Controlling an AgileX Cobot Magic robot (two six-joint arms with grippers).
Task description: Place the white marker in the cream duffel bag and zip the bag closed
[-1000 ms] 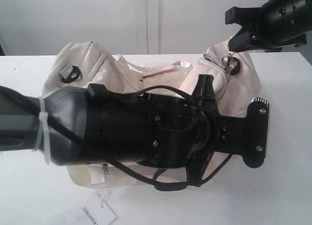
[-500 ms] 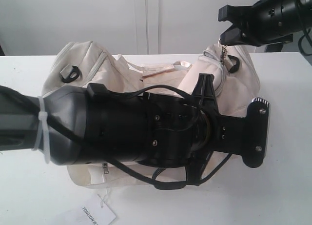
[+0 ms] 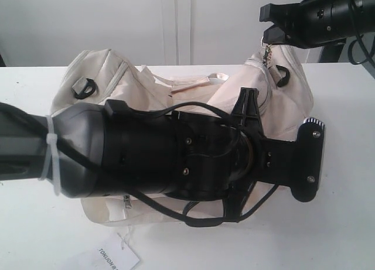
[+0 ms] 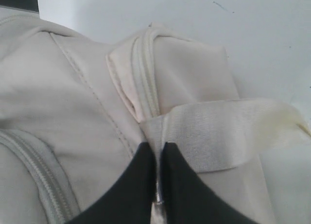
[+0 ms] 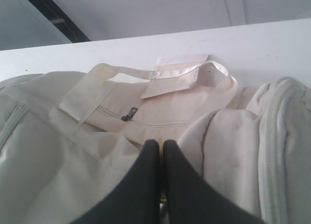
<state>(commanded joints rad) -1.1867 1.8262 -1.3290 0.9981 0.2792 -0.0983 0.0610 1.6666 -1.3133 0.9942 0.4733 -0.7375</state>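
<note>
White table [image 3: 345,235] — paper tag [image 3: 117,259] nr front edge.

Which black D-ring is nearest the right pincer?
The right-end D-ring, just below the right pincer; the other D-ring sits at the cream duffel bag's far end.

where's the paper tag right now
In the exterior view the white paper tag lies on the table at the bottom edge, left of centre, close to the near side of the cream duffel bag.
</note>
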